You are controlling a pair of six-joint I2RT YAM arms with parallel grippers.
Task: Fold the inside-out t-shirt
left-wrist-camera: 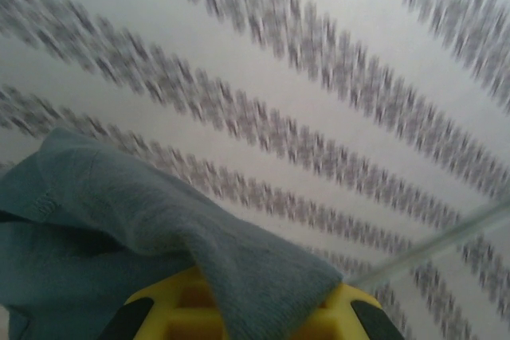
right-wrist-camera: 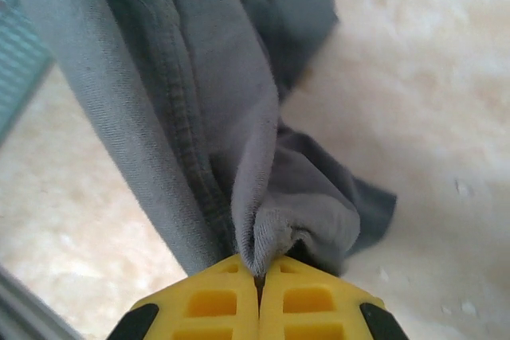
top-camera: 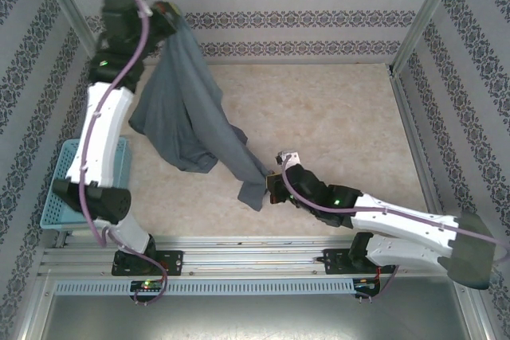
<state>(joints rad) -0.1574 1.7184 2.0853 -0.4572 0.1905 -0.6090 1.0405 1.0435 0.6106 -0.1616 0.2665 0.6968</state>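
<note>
Grey t-shirt gripped: left end effector high, right end effector low.

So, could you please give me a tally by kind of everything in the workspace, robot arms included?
Dark grey t-shirt: 1
Light-blue mesh basket: 1
Robot arms: 2, left arm and right arm
Total: 4
</note>
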